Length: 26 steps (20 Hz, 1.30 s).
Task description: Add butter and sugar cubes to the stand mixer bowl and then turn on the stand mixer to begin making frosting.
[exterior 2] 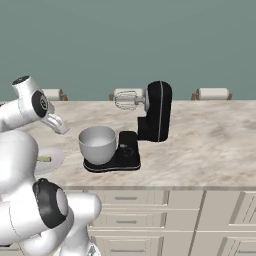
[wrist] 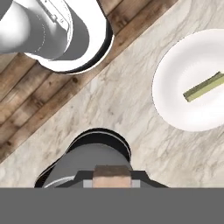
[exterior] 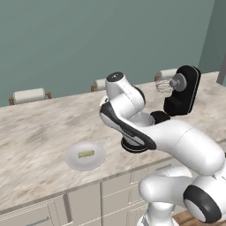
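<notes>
Near the stand mixer bowl (wrist: 87, 164): gripper (wrist: 112, 180) pinching the sugar cube (wrist: 112, 174) between its tips.
Bowl lies below and to the side of the cube; butter (wrist: 204, 86) rests apart on the plate (wrist: 175, 87), well to one side.

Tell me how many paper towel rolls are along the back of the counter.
3. In the right base view: one paper towel roll far left behind the arm, one behind the whisk, one right. More may be hidden.

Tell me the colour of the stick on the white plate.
Pale yellow-green; the butter shows best in the hand view.
</notes>
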Available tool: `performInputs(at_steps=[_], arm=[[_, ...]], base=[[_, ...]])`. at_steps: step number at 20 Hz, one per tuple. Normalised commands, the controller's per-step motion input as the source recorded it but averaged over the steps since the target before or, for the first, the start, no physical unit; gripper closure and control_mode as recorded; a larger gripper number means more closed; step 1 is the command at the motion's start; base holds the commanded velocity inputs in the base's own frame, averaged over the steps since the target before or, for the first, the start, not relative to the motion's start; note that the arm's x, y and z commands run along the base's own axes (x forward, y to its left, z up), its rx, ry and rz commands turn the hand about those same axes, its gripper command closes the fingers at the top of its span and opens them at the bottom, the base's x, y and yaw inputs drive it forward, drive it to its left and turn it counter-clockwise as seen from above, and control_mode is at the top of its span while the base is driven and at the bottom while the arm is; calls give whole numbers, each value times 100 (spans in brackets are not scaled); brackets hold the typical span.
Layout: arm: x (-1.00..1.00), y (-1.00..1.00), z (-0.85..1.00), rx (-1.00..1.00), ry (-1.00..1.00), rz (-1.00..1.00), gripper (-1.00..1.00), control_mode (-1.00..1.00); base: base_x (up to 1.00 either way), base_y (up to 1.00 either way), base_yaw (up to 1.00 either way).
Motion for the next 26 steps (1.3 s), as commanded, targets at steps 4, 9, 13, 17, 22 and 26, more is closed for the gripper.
performInputs(at_steps=[4,9,13,17,22,26], arm=[[1,-55,1,0,-14,0,100,-100],[10,-92,-29,7,-7,0,100,-100],[16,-72,-6,18,0,-3,100,-100],[31,-20,0,17,5,-8,100,-100],[39,2,-23,8,0,-12,100,-100],[34,1,-39,2,0,-10,100,-100]], base=[[0,0,0],[0,0,0],[0,0,0],[0,0,0],[0,0,0],[0,0,0]])
